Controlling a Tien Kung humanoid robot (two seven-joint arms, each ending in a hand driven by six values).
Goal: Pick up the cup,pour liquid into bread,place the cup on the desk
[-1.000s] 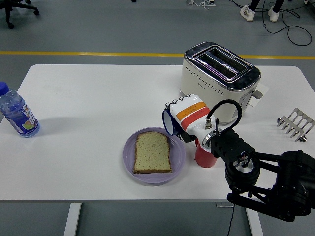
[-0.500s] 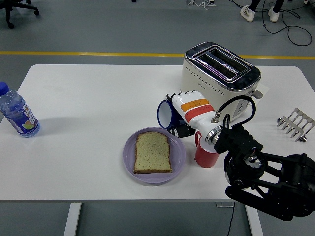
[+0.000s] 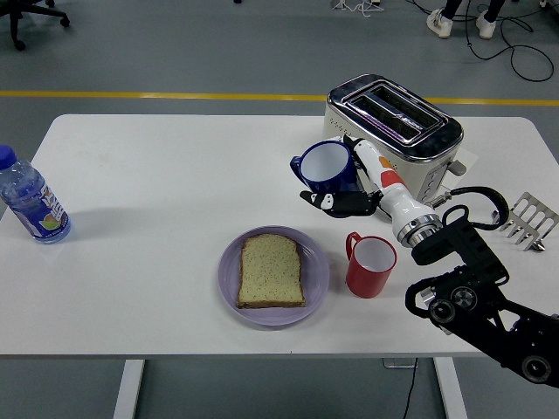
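View from the head camera, read from left to right. At the far left edge of the table (image 3: 157, 175) stands a water bottle (image 3: 31, 201), upright and capped, well apart from everything else. Near the front centre lies a purple plate (image 3: 316, 278) bearing one slice of bread (image 3: 272, 271), flat and square to the plate; its surface looks dry and unmarked, though any wetting would be hard to tell at this scale. Just right of the plate stands a red mug (image 3: 370, 265), upright, handle to its left, its white interior apparently empty.

Above and between plate and toaster (image 3: 393, 131) is the blue cup (image 3: 327, 167), the object of the task. It is held in the right hand (image 3: 348, 194), whose dark fingers (image 3: 336, 202) wrap beneath and around the lower body while the white, orange and red wrist runs back to the black arm at lower right. The cup is clear of the table, nearly upright with a slight tilt, its white interior facing the camera and its handle at its left; no liquid is visible inside. It hangs just in front of the toaster, behind the plate, not over the bread.

Judged stage: the pick-up is done; whether pouring is done cannot be settled, since no stream or spill shows. Setting the cup on the table remains. A metal rack (image 3: 527, 220) lies at the far right. The left hand is out of view.
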